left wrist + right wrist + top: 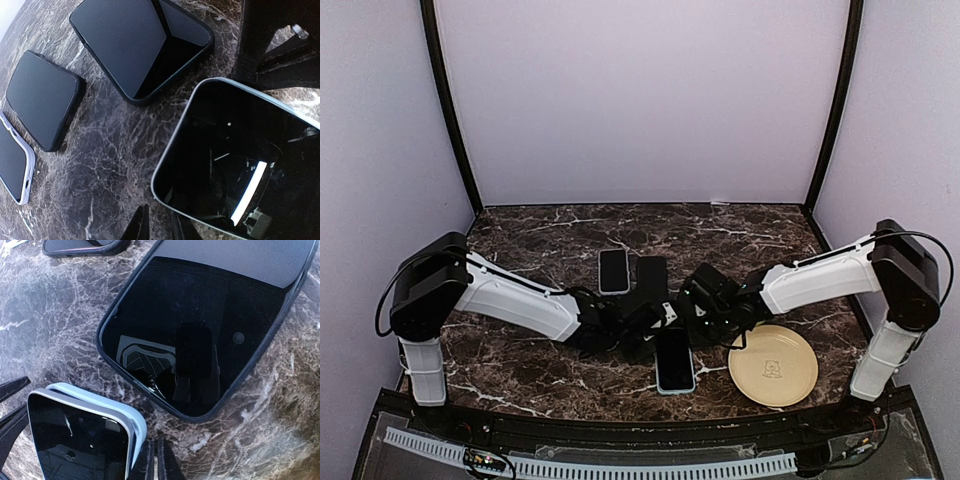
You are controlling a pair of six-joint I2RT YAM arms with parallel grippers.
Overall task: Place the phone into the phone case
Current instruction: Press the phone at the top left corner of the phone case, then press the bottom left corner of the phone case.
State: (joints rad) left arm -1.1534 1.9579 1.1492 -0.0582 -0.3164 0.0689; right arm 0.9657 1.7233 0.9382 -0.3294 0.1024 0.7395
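The phone (674, 360), black-screened with a silver rim, lies near the table's front between both arms. In the right wrist view the phone (75, 440) lies on the light blue phone case (136, 421), and the case's rim shows past its corner. My right gripper (155, 457) is shut, empty, right beside that case corner. My left gripper (160, 222) has a narrow gap showing only marble. One of its fingertips (182, 227) meets the rim of the phone (240, 155). In the top view the left gripper (655, 322) and right gripper (698, 325) hover at the phone's far end.
A large black-cased phone (140, 45) (200, 325) lies just beyond. Left of it are a smaller black one (42, 97) and a white-cased phone (12, 160) (613, 270). A cream plate (772, 365) sits to the right, near the front edge.
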